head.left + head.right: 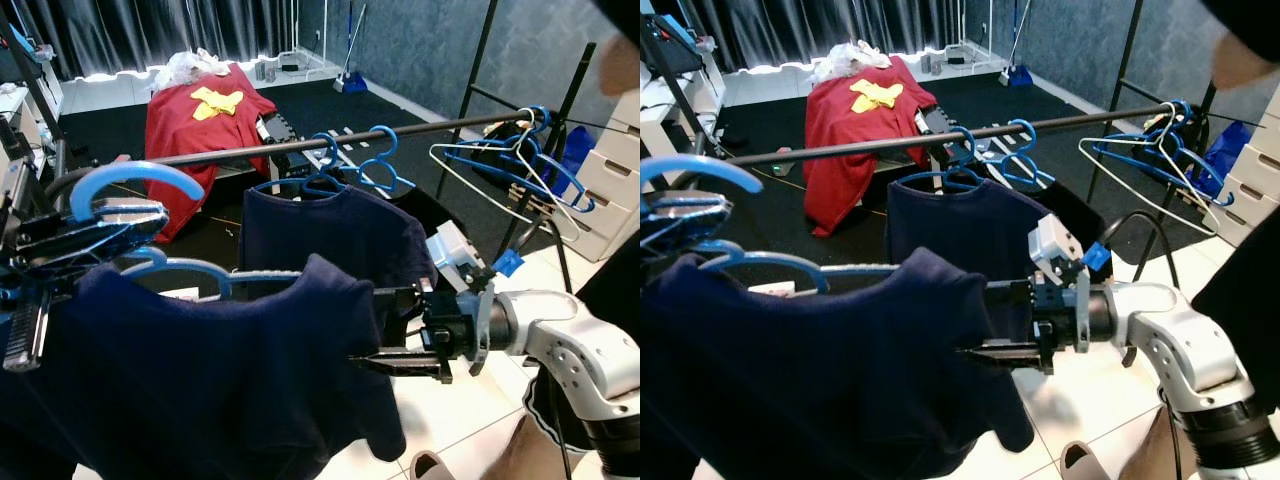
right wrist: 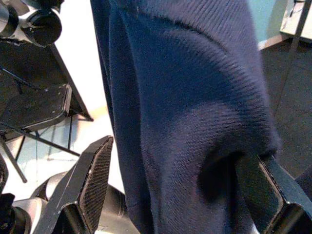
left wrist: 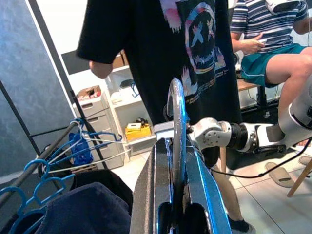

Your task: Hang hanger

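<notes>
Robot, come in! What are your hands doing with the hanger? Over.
Left hand shut on blue hanger. Right hand open around navy shirt. Hook not yet on rail; hung shirt close ahead.

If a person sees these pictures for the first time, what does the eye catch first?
First, the dark navy shirt on a blue hanger, held up close in front by the left gripper, shut on the hanger's hook. The right gripper reaches in at the shirt's side, open, with cloth between its fingers. Behind, a black rail carries another navy shirt and empty hangers.
</notes>
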Robot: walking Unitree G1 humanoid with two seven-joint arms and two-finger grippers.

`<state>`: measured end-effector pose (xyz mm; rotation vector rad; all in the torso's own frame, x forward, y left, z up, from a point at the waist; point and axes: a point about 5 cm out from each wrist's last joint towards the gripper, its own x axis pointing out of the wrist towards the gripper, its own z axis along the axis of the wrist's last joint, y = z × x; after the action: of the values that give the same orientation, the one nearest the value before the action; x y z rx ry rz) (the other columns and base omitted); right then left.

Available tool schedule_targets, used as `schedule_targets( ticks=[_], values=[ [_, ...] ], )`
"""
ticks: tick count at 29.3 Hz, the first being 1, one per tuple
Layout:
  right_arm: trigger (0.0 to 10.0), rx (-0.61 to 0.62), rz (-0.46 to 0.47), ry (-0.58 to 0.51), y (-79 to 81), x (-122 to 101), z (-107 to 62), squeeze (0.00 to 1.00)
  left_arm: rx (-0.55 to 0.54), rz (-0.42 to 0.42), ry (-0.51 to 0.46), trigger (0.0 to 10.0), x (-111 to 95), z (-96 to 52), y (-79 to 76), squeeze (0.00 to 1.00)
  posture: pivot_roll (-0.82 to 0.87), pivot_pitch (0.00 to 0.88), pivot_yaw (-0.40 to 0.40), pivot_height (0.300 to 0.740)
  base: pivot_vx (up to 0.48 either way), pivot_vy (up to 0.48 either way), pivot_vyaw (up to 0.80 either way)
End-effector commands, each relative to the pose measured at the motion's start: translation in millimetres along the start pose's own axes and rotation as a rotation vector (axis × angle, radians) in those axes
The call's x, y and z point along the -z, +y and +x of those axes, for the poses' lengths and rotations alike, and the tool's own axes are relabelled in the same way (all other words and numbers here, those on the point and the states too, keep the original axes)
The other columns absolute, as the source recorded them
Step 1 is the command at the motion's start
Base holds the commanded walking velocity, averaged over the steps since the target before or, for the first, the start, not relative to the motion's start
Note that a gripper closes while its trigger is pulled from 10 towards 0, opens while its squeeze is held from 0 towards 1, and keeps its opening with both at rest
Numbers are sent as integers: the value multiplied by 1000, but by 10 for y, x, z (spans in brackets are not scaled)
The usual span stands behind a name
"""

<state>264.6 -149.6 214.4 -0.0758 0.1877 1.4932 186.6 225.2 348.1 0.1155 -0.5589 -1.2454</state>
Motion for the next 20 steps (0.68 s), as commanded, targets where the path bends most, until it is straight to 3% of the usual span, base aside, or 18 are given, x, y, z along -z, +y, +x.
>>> schedule_targets(
  ticks=[1, 3, 4, 5, 6, 13, 15, 17, 20],
  values=[
    [10000, -40, -20, 4, 39, -37, 85, 0, 34, 16, -32, 10000, -63, 73, -8, 0, -135, 0, 8, 736, 0, 0, 0],
    [10000, -44, -18, 0, 43, -36, 102, 0, 33, 22, -55, 10000, -90, 95, 16, 0, -134, 0, 8, 736, 0, 0, 0],
    [863, -48, -17, -9, 46, -43, 116, 0, 33, 24, -73, 10000, -116, 111, 34, 0, -137, 0, 13, 736, 0, 0, 0],
    [863, -48, -17, -9, 46, -43, 116, 0, 33, 24, -73, 10000, -116, 111, 34, 0, -137, 0, 13, 736, 0, 0, 0],
    [0, -50, -16, -19, 48, -52, 125, 0, 31, 25, -86, 10000, -136, 116, 53, 0, -137, 0, 14, 736, 0, 0, 0],
    [0, -25, -23, -45, 22, -88, 119, 0, 0, 32, -71, 10000, -152, 63, 94, 0, -140, 0, 16, 736, 0, 0, 0],
    [0, 39, -42, -50, -54, -113, 73, 0, -52, 43, -33, 10000, -168, -81, 123, 0, -142, 0, 14, 736, 0, 0, 0],
    [0, 39, -42, -50, -54, -113, 73, 0, -52, 43, -33, 10000, -168, -81, 123, 0, -142, 0, 14, 736, 0, 0, 0],
    [0, 111, -63, -61, -143, -155, 21, 0, -115, 60, 20, 10000, -184, -212, 149, 0, -139, 0, 11, 736, 0, 0, 0]
  ],
)
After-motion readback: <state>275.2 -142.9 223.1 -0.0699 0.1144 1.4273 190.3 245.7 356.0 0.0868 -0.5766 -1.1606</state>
